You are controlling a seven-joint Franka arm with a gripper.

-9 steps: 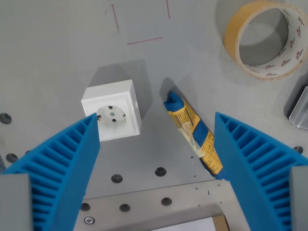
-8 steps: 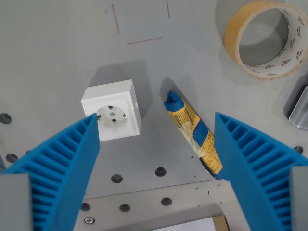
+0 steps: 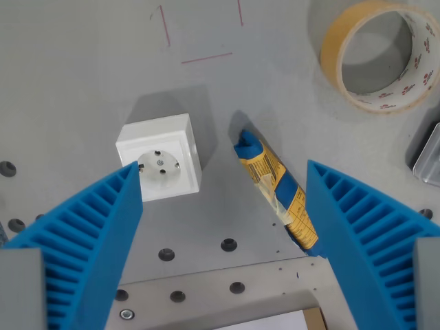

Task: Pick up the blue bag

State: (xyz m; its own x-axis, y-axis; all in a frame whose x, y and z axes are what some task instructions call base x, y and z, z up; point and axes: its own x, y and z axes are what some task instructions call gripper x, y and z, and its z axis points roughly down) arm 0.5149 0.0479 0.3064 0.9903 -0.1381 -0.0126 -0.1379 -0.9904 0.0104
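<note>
Blue ribbed plastic fills the bottom corners, that's the claw [image 3: 223,175], spread wide with nothing in it, both chunky finned fingers hovering above the desk [image 3: 89,75]. So task-wise, pretty much nothing is done yet: the blue bag [image 3: 276,190] lies flat on the desk, untouched, as far as I can tell. It sits between the fingers but way off centre, tucked right up against the finger on the wrist view's right, with its lower end hidden behind that finger. It's a skinny rolled or folded packet, blue with a yellow printed label, looks crinkly and soft, lying at a diagonal. My guess is the claw needs to shift toward it, drop down and close. Over by the other finger there's a white socket [image 3: 160,157], a hard glossy plastic cube, partly overlapped by the fingertip. Desk itself is matte grey with rows of bolt holes close in and some thin red pen lines further out. Furthest off, a roll of tape [image 3: 379,55], tan, shiny, with red print inside.
</note>
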